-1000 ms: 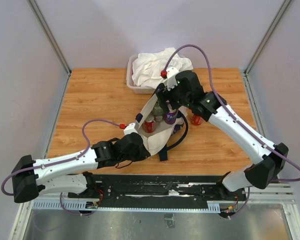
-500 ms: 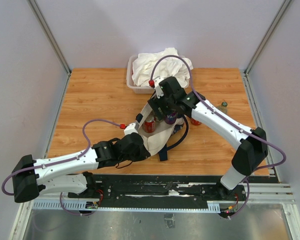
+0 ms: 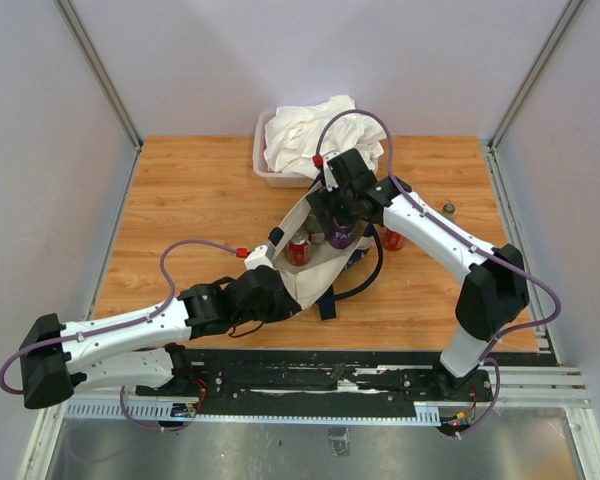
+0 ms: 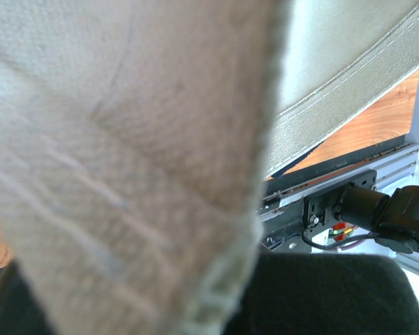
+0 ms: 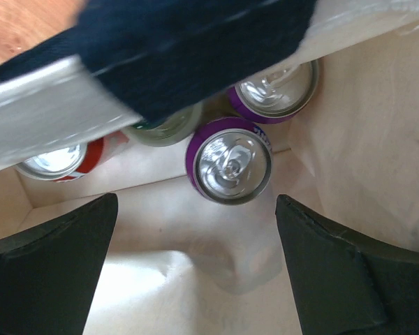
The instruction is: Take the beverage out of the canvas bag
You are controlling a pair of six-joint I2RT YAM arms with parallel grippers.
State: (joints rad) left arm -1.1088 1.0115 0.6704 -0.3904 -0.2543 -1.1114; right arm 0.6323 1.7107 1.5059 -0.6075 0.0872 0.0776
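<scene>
At the centre of the table (image 3: 180, 200), the bag (image 3: 315, 278) gapes open, its near wall pinched by the closed left gripper (image 3: 278, 288). We see that the right gripper (image 5: 199, 269) has dropped over the mouth, jaws widened and empty, ready to grasp. Inside, the purple can (image 5: 229, 166) stands upright, its long axis vertical and its lid up.

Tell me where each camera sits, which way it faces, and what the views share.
Top external: fixed above and behind the arms, looking down on the table; both arms show, left gripper clamping the canvas bag, right gripper over its mouth.
Left wrist: pressed against the bag's canvas, facing back toward the base rail; dark gripper part along the bottom.
Right wrist: looks straight down into the bag at a purple can; its open fingers frame the view.
Shared: top and right wrist both show the red can.
</scene>
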